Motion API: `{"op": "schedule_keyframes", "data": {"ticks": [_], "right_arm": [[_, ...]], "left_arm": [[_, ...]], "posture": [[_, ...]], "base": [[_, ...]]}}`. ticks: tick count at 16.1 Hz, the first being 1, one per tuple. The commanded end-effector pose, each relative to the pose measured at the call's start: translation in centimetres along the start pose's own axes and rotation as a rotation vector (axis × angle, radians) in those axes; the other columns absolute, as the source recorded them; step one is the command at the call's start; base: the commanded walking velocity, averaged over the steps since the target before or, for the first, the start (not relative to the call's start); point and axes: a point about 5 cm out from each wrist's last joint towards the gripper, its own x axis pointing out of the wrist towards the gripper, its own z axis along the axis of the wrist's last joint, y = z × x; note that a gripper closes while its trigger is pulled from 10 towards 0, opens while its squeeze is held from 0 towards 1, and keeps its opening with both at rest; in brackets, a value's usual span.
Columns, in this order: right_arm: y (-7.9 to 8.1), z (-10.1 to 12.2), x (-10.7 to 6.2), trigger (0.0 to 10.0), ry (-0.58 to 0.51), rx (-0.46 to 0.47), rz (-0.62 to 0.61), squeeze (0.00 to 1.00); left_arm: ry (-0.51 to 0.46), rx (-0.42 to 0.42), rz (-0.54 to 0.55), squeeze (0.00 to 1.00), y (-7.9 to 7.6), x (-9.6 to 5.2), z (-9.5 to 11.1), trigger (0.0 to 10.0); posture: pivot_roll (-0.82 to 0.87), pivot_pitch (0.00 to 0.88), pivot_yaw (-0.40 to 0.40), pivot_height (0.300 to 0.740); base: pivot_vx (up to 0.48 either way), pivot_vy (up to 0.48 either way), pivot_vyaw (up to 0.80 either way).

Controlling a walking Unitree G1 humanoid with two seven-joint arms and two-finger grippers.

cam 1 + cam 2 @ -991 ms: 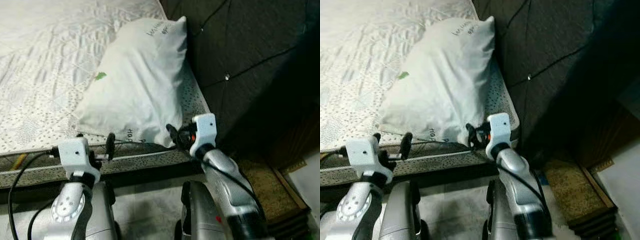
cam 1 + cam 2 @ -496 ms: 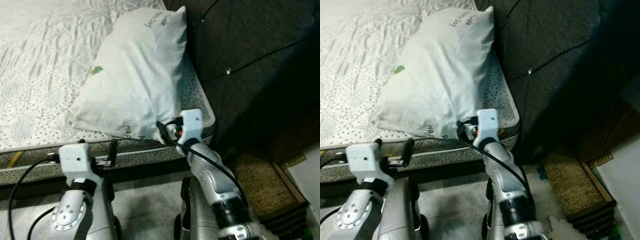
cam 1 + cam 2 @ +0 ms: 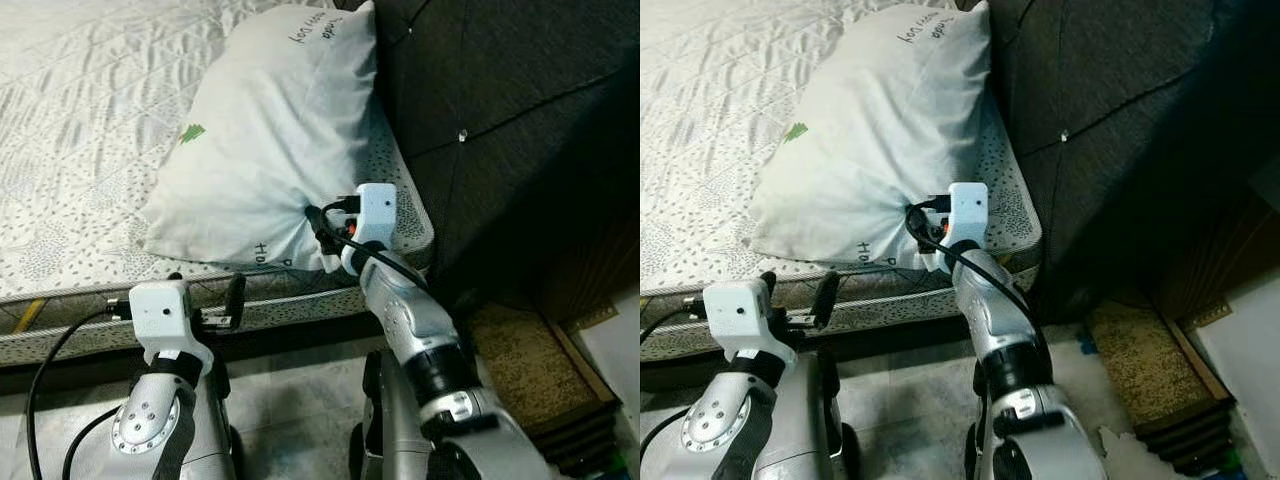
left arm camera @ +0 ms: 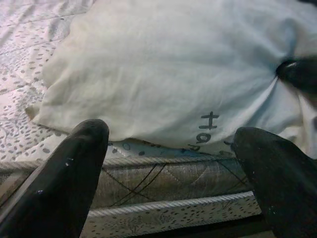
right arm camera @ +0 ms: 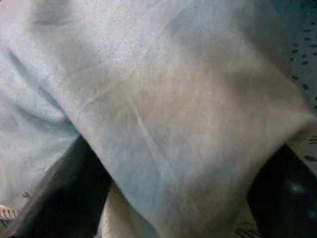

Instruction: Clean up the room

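Pillow (image 3: 270,140) lies on the bed (image 3: 70,150) against the headboard (image 3: 500,110). Right gripper (image 3: 322,232) has advanced from the mattress edge onto its 5 o'clock corner; fingers now pinch bunched fabric. Left gripper (image 3: 205,290) waits below, fingers wide. Pillow appears ready for repositioning.

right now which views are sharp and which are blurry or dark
Left eye view: pillow and mattress bright and sharp; the headboard falls into deep shadow. Left wrist view: pillow lettering readable, the left claw fingers near the lens soft. Right wrist view: the right claw is pressed into the pillow cloth, too close, so everything is blurred and dim.
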Motion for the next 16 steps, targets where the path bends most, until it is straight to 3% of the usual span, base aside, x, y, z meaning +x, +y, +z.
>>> {"op": "schedule_keyframes", "data": {"ticks": [1,7,13,16], "right_arm": [[2.0,1.2,0.8,0.0,-0.041,0.029,0.04,0.0],[0.8,-0.2,0.5,0.0,-0.002,0.024,0.028,0.0],[0.3,-0.5,0.5,0.0,-0.008,0.032,0.006,0.0],[0.6,-0.3,0.7,0.0,-0.012,0.025,0.02,0.0]], "left_arm": [[0.015,0.005,0.006,0.0,0.2,-0.1,-0.2,10.0],[0.01,-0.002,-0.004,0.0,0.1,0.3,-0.2,10.0],[0.047,-0.105,-0.156,0.0,-1.0,-0.1,-0.4,10.0],[0.045,-0.085,-0.171,0.0,-1.3,-0.2,-0.4,10.0]], "posture": [[0.03,0.225,-0.052,0.53],[0.02,0.211,-0.047,0.53],[0.02,0.209,-0.038,0.53],[0.02,0.205,-0.041,0.53]], "base": [[0.0,0.0,0.0],[0.0,0.0,0.0],[0.0,0.0,0.0],[0.0,0.0,0.0]]}}
